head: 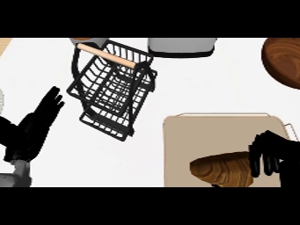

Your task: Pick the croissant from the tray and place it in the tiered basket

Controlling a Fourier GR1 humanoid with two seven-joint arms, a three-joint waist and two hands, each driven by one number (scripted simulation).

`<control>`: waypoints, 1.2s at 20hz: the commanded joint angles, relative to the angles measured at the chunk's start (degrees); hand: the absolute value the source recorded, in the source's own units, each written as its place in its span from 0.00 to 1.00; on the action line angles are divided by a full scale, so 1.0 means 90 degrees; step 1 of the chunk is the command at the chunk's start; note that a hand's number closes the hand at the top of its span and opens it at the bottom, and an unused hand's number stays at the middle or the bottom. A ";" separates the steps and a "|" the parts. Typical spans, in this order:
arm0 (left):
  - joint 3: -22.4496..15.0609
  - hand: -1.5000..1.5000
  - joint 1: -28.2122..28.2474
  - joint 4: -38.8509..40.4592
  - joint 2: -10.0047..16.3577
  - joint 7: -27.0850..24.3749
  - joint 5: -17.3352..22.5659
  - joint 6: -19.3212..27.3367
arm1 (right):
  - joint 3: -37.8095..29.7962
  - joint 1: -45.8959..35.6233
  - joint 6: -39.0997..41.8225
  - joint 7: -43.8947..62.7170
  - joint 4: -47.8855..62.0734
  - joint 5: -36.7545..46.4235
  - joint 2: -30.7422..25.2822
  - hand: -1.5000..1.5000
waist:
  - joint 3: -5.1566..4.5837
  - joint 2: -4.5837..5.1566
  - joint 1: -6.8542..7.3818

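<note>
The right hand [279, 151] curls its fingers round the croissant [220, 169] on the tray [204, 132]; the tiered basket [113, 58] stands beyond, leftward.

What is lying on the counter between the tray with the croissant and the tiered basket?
Nothing. In the head view, only a bare strip of white counter separates the tray from the tiered basket.

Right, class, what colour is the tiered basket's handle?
The handle is light tan; the tiered basket is black wire. Head view.
</note>
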 commanded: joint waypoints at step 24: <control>0.0281 0.50 -0.0171 0.0270 -0.0336 0.0015 -0.0280 -0.0517 | 0.1471 -0.6896 -0.0572 0.3881 0.5169 -0.1106 0.1906 1.00 | -0.0007 0.0032 0.0214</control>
